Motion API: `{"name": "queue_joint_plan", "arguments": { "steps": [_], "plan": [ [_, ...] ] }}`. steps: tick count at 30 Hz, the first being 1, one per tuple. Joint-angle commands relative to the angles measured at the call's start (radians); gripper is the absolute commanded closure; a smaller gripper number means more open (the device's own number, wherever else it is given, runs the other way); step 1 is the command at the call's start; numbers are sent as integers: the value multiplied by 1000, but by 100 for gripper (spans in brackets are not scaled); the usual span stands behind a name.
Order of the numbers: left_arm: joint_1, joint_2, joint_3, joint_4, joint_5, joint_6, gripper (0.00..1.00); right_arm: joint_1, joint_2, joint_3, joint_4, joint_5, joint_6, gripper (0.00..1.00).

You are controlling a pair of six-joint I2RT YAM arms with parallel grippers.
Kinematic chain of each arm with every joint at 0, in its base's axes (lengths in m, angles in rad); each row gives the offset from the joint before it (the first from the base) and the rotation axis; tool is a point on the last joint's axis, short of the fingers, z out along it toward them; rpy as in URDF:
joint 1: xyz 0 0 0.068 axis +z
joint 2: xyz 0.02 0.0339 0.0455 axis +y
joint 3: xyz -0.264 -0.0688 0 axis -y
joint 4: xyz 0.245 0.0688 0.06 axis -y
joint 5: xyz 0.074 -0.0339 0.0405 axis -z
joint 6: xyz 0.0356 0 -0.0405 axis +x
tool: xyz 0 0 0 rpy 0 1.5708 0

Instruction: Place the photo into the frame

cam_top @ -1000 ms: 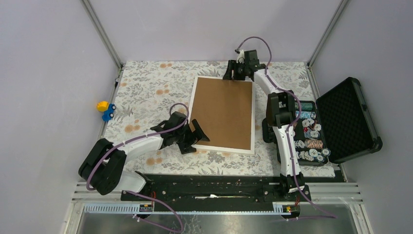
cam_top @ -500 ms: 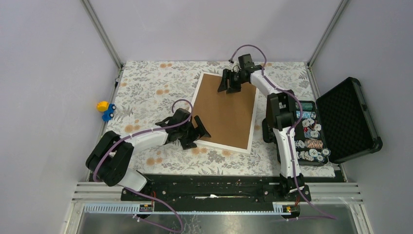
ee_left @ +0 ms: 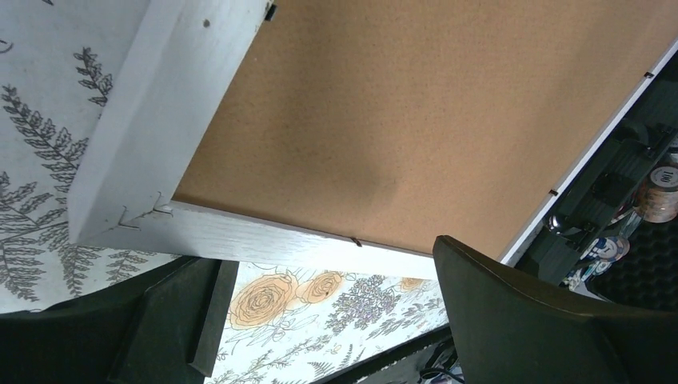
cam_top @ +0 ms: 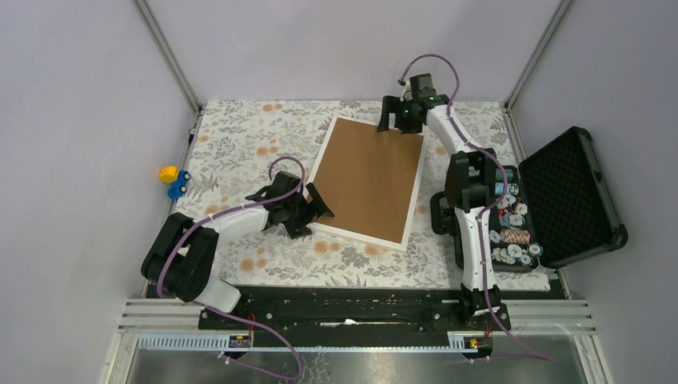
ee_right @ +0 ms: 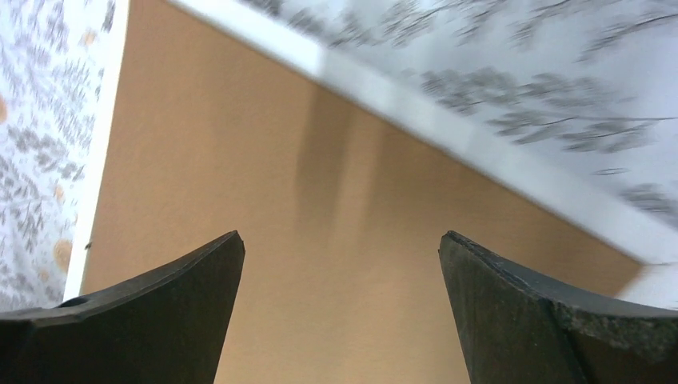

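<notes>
The frame (ee_left: 160,104) has just swung on the tabletop (cam_top: 240,136). A second ago it lay nearly square; now its far end sits further right and its near end further left, so it lies skewed. The right claw (ee_right: 340,240), part-closed and over the backing board (cam_top: 369,180) half a second ago, has spread wide and drawn back to the far edge, holding nothing. The left claw (ee_left: 328,252) is also spread and empty, just off the near-left corner.

The frame lies back-up mid-tabletop with the board filling it. The photo cannot be seen; if it is in place, it is under the board. With both claws let go, the loading looks finished or nearly so, though that is only a judgement.

For room, there is bare cloth on the left and far sides. The right side is tight: the frame's right edge lies near the right arm's upright link, with the open case (cam_top: 576,192) of chips (cam_top: 508,216) beyond it. The near edge is well apart from the arm bases. A small toy (cam_top: 172,180) sits off the tabletop's left edge.
</notes>
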Motion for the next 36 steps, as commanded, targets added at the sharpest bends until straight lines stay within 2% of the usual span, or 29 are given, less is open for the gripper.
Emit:
{"name": "queue_joint_plan", "arguments": {
  "steps": [1,7,10,13,17,21,25,32,36],
  "plan": [
    [44,22,66,45,8,65,1,-81,22,53,25,43,-8,0],
    [77,78,110,32,47,96,1,-142,98,116,80,24,-28,0],
    [85,95,110,43,49,96,1,-153,162,194,48,-23,-2,0],
    [101,112,116,54,59,97,1,-152,162,135,70,-94,43,0],
    [141,163,173,29,73,135,1,-152,116,21,79,-185,117,6],
    [194,261,336,-85,60,224,1,-143,-48,-233,133,-239,173,10],
    [251,353,468,-190,-21,306,1,-125,-285,-604,260,-206,267,10],
    [359,407,576,-318,-73,481,1,-26,-645,-1269,508,-204,398,9],
    [383,459,637,-358,-75,546,1,24,-762,-1384,516,-237,368,9]
  ]
}}
